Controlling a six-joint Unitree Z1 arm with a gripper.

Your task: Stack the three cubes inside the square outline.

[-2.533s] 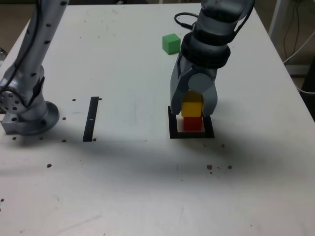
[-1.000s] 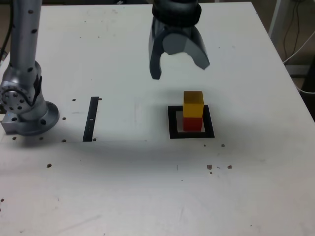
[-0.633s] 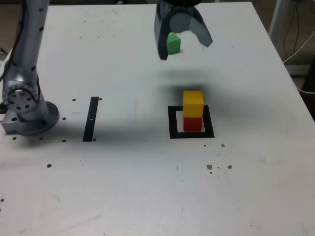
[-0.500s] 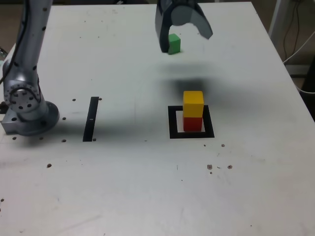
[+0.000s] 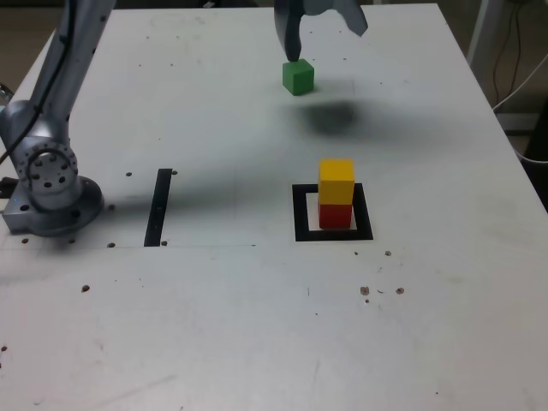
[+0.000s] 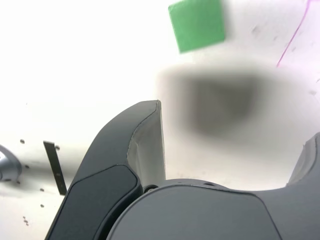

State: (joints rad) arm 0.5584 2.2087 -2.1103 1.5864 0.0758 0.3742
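Observation:
The yellow cube (image 5: 336, 181) sits on the red cube (image 5: 336, 215), both inside the black square outline (image 5: 300, 216) with its white centre. The green cube (image 5: 298, 76) (image 6: 197, 24) lies alone farther back on the table. My gripper (image 5: 319, 19) hangs open above the table at the top of the exterior view, just in front of and to the right of the green cube, holding nothing. In the wrist view both dark fingers show, and the green cube lies beyond it, apart from the jaws.
A narrow black strip (image 5: 159, 206) lies on the white table at the exterior view's left, near the arm's base (image 5: 50, 193). Cables hang past the table's right edge. Small dark specks dot the surface.
The gripper let go of the yellow cube on the red one, rose, and travelled back toward the green cube; it is now higher and partly out of the exterior view.

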